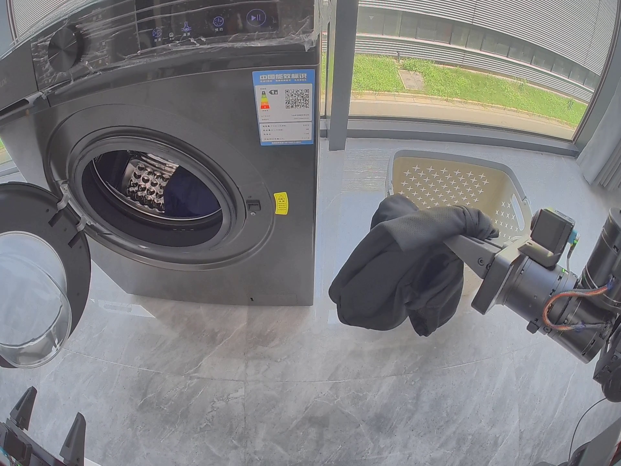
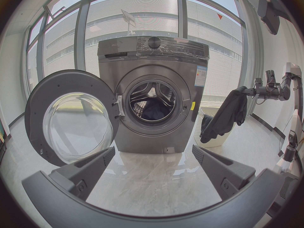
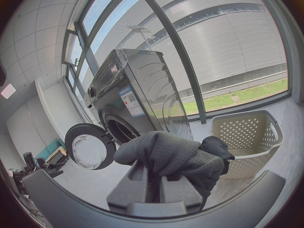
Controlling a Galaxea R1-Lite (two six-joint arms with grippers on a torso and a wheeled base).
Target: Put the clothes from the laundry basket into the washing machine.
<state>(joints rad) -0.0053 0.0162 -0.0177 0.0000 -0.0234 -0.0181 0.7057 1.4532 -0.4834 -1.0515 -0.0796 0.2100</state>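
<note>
**Right pincer clamped, left pincer spread**

The right arm [image 1: 576, 305] is held out level from the right side, with its wrist pointed toward the left. The right pincer [image 1: 460, 246] is closed tight on a dark garment [image 1: 394, 273]. The garment is draped over the fingers [image 3: 177, 190] and hung clear of the floor. The left pincer [image 1: 53, 415] is set low at the left, with its fingers [image 2: 85, 171] spread wide apart and pointed forward.
</note>
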